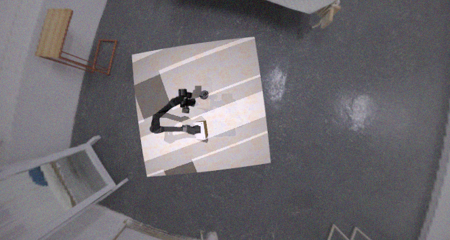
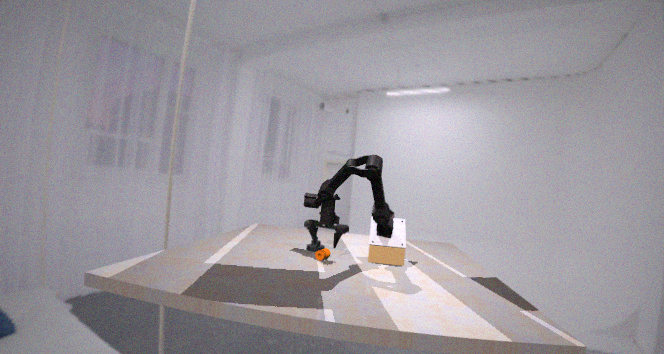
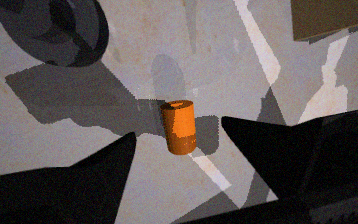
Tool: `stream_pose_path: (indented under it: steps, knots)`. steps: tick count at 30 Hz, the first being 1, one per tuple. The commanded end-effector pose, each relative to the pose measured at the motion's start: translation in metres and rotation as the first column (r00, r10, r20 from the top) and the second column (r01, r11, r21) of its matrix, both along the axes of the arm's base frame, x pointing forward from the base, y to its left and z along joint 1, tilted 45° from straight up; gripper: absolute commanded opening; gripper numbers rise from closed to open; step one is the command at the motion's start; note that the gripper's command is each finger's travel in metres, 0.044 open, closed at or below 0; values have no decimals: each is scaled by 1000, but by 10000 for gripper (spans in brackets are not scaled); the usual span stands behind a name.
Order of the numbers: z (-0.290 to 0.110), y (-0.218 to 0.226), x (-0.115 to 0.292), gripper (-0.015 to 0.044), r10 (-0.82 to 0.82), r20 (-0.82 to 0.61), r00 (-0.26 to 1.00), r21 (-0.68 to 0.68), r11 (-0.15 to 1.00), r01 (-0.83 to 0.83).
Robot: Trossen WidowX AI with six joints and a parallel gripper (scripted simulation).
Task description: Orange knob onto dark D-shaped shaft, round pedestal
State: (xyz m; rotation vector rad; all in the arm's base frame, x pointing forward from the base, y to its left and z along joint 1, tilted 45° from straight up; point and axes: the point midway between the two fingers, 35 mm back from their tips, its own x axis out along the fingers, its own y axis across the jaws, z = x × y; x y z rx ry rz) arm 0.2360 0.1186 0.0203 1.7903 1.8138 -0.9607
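The orange knob [image 2: 322,254] [image 3: 179,127] lies on its side on the patterned table [image 1: 237,139] [image 2: 250,300]. The round dark pedestal [image 1: 203,94] [image 2: 315,247] [image 3: 65,30] with its shaft stands close beside it, at the upper left of the wrist view. My gripper [image 1: 186,104] [image 2: 326,232] [image 3: 179,128] is open and empty. It hangs a little above the knob, pointing down, with one finger to each side of it in the wrist view and not touching it. In the overhead view the gripper hides the knob.
The arm's base block [image 1: 203,130] [image 2: 386,254], wooden with a white face, stands on the table to the right of the knob. The table's edges drop to a grey floor. A wooden side table [image 1: 54,32] and white furniture [image 1: 68,176] stand away from the table.
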Motion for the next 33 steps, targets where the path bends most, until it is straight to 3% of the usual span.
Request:
stream_pose_path:
  steps: [1, 24, 31, 33]
  knots:
    - [-6, 5, -2, 440, -2, -13, 1000, 3, 1000, 2]
    - [-30, 28, -6, 440, -2, -13, 1000, 6, 1000, 2]
    - [-30, 28, -6, 256, -2, -13, 1000, 6, 1000, 2]
    - [-30, 28, -6, 240, -2, -13, 1000, 6, 1000, 2]
